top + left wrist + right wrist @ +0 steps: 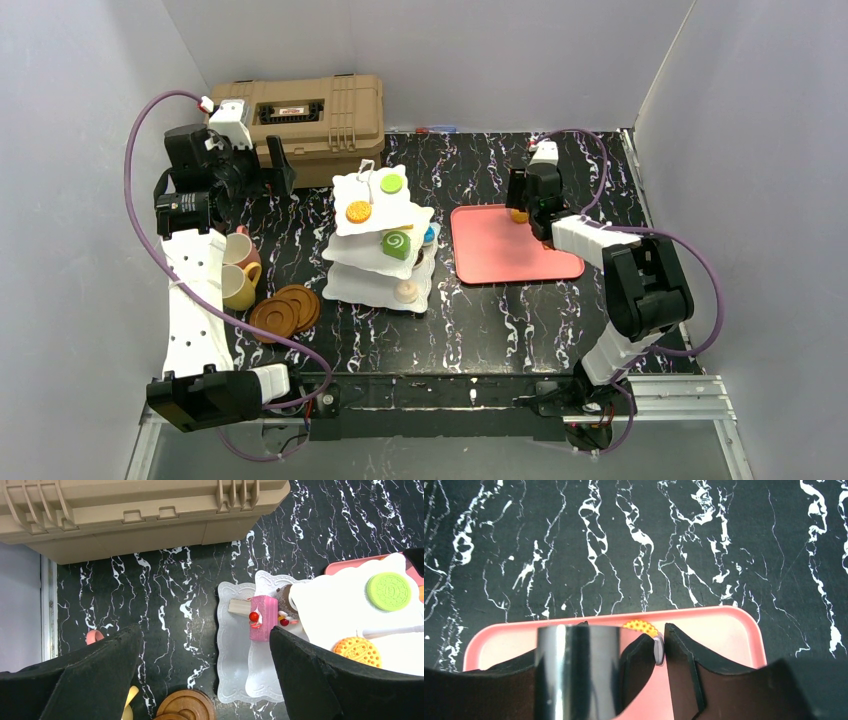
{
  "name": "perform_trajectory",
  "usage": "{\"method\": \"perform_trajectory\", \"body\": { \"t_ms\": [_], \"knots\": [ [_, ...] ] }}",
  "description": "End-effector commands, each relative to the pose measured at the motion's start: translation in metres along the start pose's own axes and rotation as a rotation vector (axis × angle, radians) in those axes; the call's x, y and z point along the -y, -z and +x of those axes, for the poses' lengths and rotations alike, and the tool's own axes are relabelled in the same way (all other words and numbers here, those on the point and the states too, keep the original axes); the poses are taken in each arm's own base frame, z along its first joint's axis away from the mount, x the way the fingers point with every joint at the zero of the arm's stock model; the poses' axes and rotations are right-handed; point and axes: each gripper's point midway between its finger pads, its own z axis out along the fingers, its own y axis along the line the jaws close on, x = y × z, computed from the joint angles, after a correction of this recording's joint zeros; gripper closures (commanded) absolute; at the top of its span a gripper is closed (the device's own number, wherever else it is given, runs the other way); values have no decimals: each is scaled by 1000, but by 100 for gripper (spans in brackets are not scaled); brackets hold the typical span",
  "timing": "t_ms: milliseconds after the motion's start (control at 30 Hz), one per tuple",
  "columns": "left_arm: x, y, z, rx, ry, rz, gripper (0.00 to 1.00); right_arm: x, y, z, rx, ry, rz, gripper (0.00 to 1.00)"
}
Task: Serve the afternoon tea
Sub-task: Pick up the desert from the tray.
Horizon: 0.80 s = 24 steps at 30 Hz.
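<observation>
Black fingers of the right gripper stand a little over half open, low over the pink tray; whether they grip anything I cannot tell. An orange pastry lies just beyond their tips. The left gripper hangs wide open beside the white tiered stand.

Orange pastry mostly hidden, R cam.
</observation>
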Motion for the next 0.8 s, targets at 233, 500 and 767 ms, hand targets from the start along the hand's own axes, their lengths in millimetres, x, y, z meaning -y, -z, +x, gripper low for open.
{"method": "perform_trajectory", "body": {
  "t_ms": [233, 500, 767],
  "knots": [
    [6, 8, -15, 47, 5, 27, 2, 9, -6, -1, 36, 7, 21, 36],
    [5, 4, -11, 40, 7, 28, 2, 7, -16, 4, 29, 7, 11, 37],
    [6, 4, -12, 46, 10, 33, 2, 2, -22, 6, 32, 1, -7, 43]
  ]
}}
